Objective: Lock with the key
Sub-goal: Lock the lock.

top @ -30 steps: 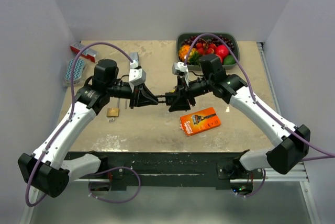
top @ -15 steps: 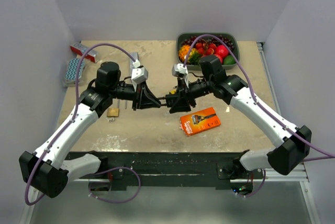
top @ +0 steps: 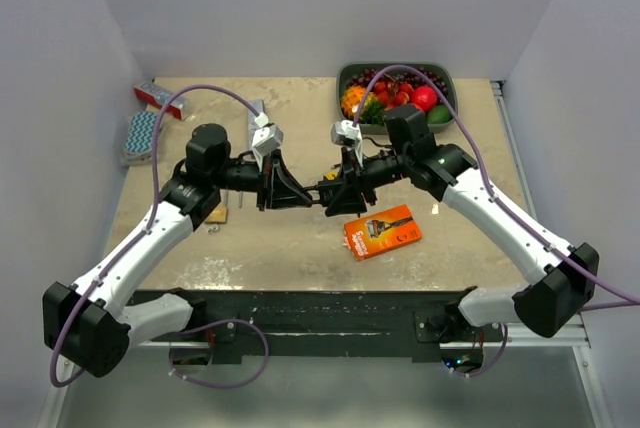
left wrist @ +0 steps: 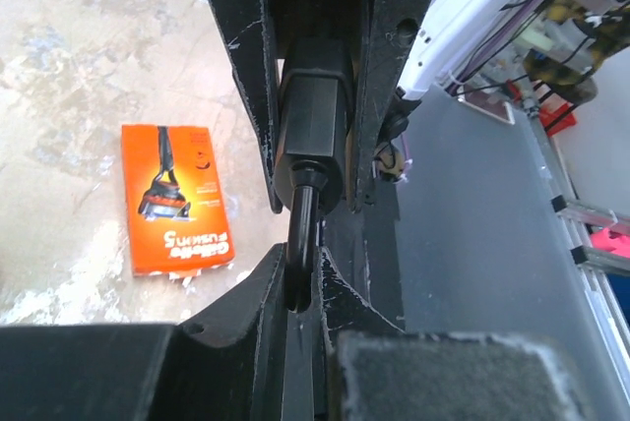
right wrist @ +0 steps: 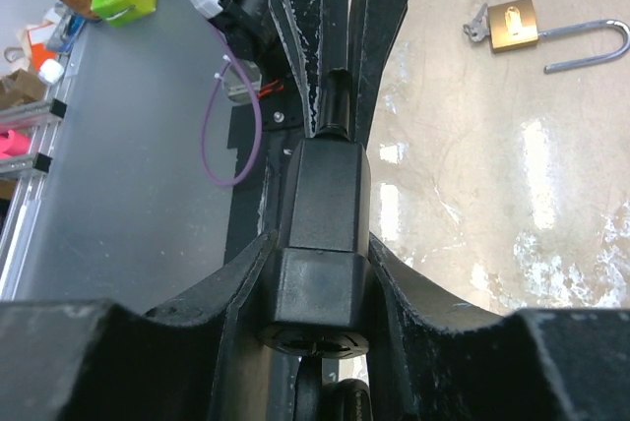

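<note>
L gripper pinches black rod, R gripper clamps its block; tray holds fruit.

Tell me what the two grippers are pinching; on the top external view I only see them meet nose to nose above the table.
Observer: The right wrist view shows the right gripper clamped on a black block.
Operator: And the left one?
Observer: The left gripper is shut on a black rod that sticks out of that block.
Operator: The left arm half hides the padlock for me. What state is it in?
Observer: The brass padlock lies open on the table, with keys at its body.
</note>
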`<state>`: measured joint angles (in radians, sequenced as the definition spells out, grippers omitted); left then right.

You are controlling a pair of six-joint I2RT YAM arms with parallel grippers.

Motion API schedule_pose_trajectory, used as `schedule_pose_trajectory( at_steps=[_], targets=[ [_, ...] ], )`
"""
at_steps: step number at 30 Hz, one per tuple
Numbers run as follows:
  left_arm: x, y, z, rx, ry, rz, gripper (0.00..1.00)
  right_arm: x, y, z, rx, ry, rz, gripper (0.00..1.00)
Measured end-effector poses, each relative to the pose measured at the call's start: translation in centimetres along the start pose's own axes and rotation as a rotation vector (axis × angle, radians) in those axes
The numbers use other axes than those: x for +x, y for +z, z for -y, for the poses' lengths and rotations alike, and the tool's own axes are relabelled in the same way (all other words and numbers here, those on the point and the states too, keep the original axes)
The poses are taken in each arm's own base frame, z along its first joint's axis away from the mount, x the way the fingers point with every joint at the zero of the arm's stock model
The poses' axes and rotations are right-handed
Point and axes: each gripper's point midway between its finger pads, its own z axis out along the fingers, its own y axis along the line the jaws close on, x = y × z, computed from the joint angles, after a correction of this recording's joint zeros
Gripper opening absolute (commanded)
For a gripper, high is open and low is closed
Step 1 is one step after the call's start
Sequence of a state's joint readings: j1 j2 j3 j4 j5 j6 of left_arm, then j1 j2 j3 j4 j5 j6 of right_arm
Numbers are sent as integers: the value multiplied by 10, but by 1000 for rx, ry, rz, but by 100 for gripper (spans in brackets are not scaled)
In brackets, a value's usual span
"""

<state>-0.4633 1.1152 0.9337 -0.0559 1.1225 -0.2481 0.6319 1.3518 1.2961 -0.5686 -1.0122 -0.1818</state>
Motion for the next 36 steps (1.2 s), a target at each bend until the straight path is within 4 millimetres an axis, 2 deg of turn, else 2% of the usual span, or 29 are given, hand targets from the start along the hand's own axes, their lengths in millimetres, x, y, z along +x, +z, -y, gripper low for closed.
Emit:
schedule_pose_trajectory(
  at_steps=[12, 17, 22, 23, 24, 25, 27, 28, 31, 33, 36],
  targets=[
    [-19, 6, 18, 126, -10, 41, 0, -12, 4, -10, -62, 10, 43, 0],
    [-13, 6, 17, 107, -1, 19, 0, -4, 5, -10, -68, -6, 15, 0],
    [-7, 2, 7, 44, -23, 7, 0, 3, 5, -4, -54, -38, -12, 0],
    [-7, 0, 3, 27, -28, 8, 0, 4, 5, 0, -43, -43, -16, 6],
    [-8, -1, 1, 14, -24, 12, 0, 5, 5, 3, -32, -52, -16, 17],
    [-10, -2, -2, 1, -22, 16, 0, 5, 5, 6, -25, -60, -16, 39],
    [-12, -4, -6, -19, -19, 25, 0, 4, 5, 11, -16, -75, -14, 55],
    [-13, -4, -7, -24, -19, 26, 0, 5, 5, 12, -13, -77, -15, 66],
    [-18, -6, -10, -43, -7, 39, 0, 8, 1, 18, 11, -74, -25, 75],
    [-20, -7, -12, -54, 4, 42, 0, 9, -3, 24, 32, -68, -25, 77],
    [-22, -8, -14, -64, 26, 38, 0, 11, -12, 34, 73, -54, -26, 84]
  ],
)
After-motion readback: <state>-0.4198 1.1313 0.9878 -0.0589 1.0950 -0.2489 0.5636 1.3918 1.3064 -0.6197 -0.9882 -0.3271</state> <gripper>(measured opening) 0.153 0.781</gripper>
